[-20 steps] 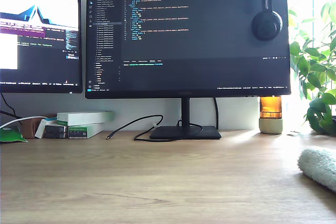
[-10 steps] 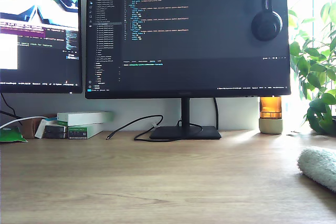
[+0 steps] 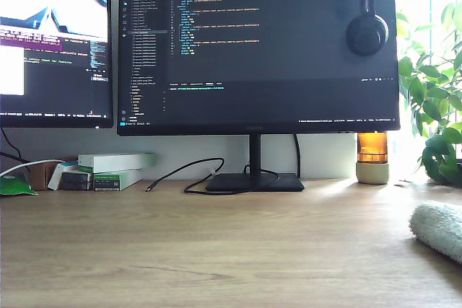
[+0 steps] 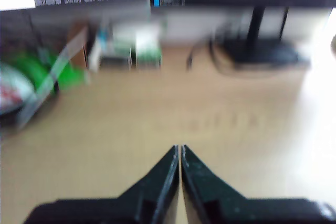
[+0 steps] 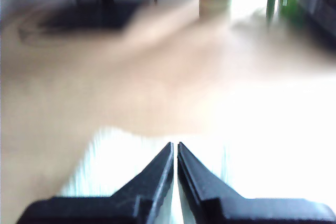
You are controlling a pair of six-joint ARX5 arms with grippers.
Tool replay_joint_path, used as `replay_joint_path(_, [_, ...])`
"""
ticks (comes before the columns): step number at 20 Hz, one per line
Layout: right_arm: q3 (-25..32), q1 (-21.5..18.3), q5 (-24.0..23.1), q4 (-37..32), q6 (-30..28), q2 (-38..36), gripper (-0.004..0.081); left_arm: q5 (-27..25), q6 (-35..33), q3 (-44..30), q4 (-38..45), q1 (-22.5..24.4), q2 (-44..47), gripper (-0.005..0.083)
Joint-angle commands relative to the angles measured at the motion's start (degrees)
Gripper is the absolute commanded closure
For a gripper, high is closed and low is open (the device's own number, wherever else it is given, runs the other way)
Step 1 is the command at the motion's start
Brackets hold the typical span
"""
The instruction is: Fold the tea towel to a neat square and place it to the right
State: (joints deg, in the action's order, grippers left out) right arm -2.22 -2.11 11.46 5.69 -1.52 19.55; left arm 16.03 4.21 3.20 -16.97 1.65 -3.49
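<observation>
The tea towel [image 3: 440, 229], pale mint and fluffy, lies folded on the wooden desk [image 3: 216, 250] at the exterior view's right edge, partly cut off by the frame. Neither arm shows in the exterior view. In the blurred first wrist view my first gripper [image 4: 179, 148] is shut with nothing in it, above bare desk wood. In the blurred second wrist view my second gripper [image 5: 175, 144] is shut and empty, hanging over a pale, overexposed patch that looks like the tea towel [image 5: 121, 174].
A monitor stand [image 3: 254, 182] and a black cable [image 3: 184, 174] sit at the back centre. Stacked boxes [image 3: 115, 169] are at the exterior view's back left. An amber jar [image 3: 372, 156] and a leafy plant [image 3: 437, 106] stand at the back right.
The towel and desk items have not moved. Only the picture on the monitors differs.
</observation>
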Motion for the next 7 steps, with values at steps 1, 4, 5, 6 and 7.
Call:
replay_joint_path(1, [0.9, 0.3, 0.1, 0.2, 0.1, 0.0, 0.0780, 0.0, 0.3, -0.7, -2.0, 0.2, -0.2, 0.0797])
replay_joint_path(4, [0.9, 0.3, 0.1, 0.2, 0.1, 0.0, 0.0780, 0.0, 0.3, -0.7, -2.3, 0.2, -0.2, 0.0797])
replay_joint_path(5, [0.9, 0.3, 0.1, 0.2, 0.1, 0.0, 0.0780, 0.0, 0.3, -0.7, -2.3, 0.2, -0.2, 0.0797])
replay_joint_path(6, [0.9, 0.3, 0.1, 0.2, 0.1, 0.0, 0.0780, 0.0, 0.3, -0.7, -2.3, 0.2, -0.2, 0.0797])
replay_joint_path(7, [0.9, 0.3, 0.1, 0.2, 0.1, 0.0, 0.0780, 0.0, 0.3, -0.7, -2.3, 0.2, -0.2, 0.0797])
